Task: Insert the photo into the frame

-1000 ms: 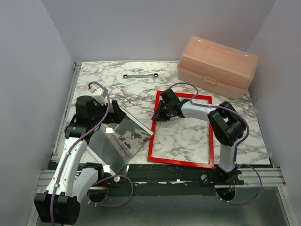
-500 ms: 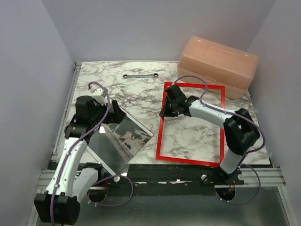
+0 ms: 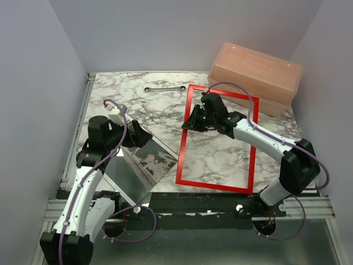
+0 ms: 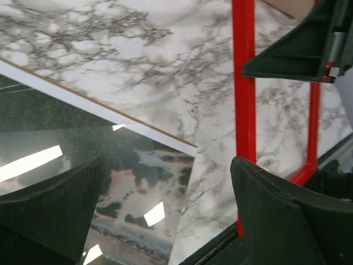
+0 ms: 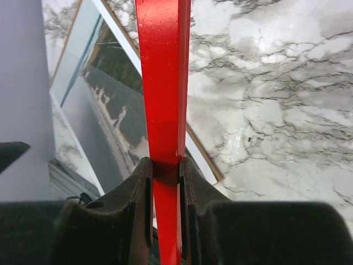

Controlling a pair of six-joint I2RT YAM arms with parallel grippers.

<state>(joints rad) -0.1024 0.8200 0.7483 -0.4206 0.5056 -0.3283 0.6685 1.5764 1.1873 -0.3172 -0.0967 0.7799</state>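
A grey-veined marble table (image 3: 138,94) sits between pale walls. The right gripper (image 5: 165,171) has its jaws pinched on one long red rail of the frame (image 3: 215,186), with a pad flat against each side. The rest of the frame spreads off to their right, and its far corner is near a pink box (image 3: 256,77). The left gripper (image 4: 165,182) hangs with its jaws spread wide and holds nothing. The photo (image 3: 151,160) lies flat just below them, with one corner reaching toward the frame.

The left arm (image 3: 81,192) and the right arm (image 3: 259,138) share one build: white link shells between bulky black joint housings. A thin purple cable (image 3: 231,84) loops loosely along each, running down to a black base (image 3: 67,245). The jaws are matte black plastic wedges with flat inner faces.
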